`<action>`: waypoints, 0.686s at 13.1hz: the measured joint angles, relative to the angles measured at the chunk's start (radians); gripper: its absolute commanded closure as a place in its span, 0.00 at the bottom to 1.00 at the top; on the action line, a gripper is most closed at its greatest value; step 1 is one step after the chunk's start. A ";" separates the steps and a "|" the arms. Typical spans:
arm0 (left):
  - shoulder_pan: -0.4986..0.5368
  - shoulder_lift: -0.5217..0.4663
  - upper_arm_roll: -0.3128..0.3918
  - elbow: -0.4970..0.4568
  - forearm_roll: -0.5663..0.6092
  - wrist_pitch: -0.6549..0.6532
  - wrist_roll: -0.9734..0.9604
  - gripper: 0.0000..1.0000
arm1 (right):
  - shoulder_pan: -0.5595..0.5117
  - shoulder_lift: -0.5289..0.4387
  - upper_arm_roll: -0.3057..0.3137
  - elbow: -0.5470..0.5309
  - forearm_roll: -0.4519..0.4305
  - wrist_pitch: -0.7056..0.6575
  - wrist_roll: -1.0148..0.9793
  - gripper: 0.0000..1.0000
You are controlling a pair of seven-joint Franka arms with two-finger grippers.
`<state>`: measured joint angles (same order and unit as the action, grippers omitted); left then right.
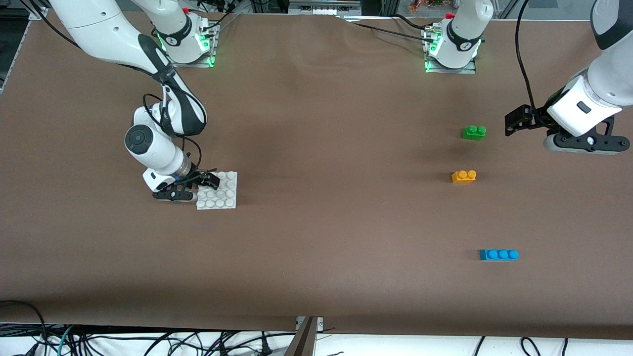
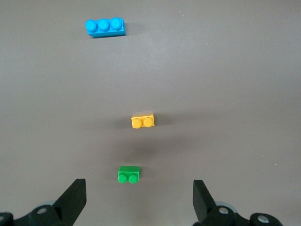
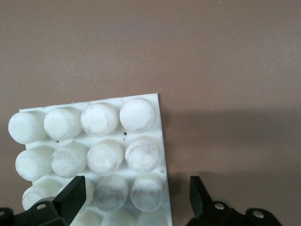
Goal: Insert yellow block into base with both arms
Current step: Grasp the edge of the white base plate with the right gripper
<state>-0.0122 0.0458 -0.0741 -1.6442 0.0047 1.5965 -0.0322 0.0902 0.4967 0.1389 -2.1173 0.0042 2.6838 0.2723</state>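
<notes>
The yellow block (image 1: pixel 464 176) lies on the brown table toward the left arm's end, between a green brick and a blue brick; in the left wrist view the yellow block (image 2: pixel 143 121) lies apart from the fingers. My left gripper (image 1: pixel 515 121) (image 2: pixel 139 197) hangs open in the air beside the green brick, holding nothing. The white studded base (image 1: pixel 222 195) (image 3: pixel 153 100) lies flat toward the right arm's end. My right gripper (image 1: pixel 205 179) (image 3: pixel 137 197) is low over the base's edge and open, one finger over the studs and the other past the plate's side.
The green two-stud brick (image 1: pixel 474 132) (image 2: pixel 129 174) lies farther from the front camera than the yellow block. The blue three-stud brick (image 1: pixel 498 254) (image 2: pixel 105 27) lies nearer to it. Both arm bases (image 1: pixel 190 42) stand along the table's back edge.
</notes>
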 measured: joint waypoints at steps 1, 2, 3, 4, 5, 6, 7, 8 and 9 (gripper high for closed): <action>0.000 0.000 0.000 0.000 0.000 0.000 0.000 0.00 | 0.000 0.002 0.001 0.000 0.000 0.004 0.000 0.14; 0.000 0.000 0.000 0.000 0.000 0.000 0.000 0.00 | 0.000 0.004 0.002 0.000 0.000 0.008 0.000 0.18; 0.000 0.000 0.000 0.000 0.000 0.000 0.000 0.00 | 0.000 0.007 0.003 0.000 0.001 0.016 0.000 0.21; 0.000 0.000 0.000 0.000 0.000 0.000 0.000 0.00 | 0.000 0.010 0.004 0.000 0.001 0.022 0.000 0.24; 0.000 0.000 0.000 0.000 0.000 0.000 0.000 0.00 | 0.000 0.012 0.005 0.000 0.001 0.025 0.000 0.24; 0.001 0.000 0.000 0.000 0.000 0.000 0.000 0.00 | 0.000 0.014 0.005 0.000 0.001 0.029 0.000 0.24; 0.001 0.000 0.000 0.000 0.000 0.000 0.000 0.00 | 0.001 0.016 0.006 0.000 0.001 0.036 0.000 0.24; 0.001 0.000 0.000 0.000 0.000 0.000 0.000 0.00 | 0.000 0.020 0.008 0.000 0.001 0.041 0.001 0.24; 0.001 0.000 0.000 0.000 0.000 0.000 0.000 0.00 | 0.000 0.023 0.012 0.000 0.001 0.047 0.004 0.24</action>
<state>-0.0116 0.0458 -0.0741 -1.6442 0.0047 1.5965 -0.0322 0.0903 0.5198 0.1511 -2.1171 0.0053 2.7307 0.2759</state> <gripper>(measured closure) 0.000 0.238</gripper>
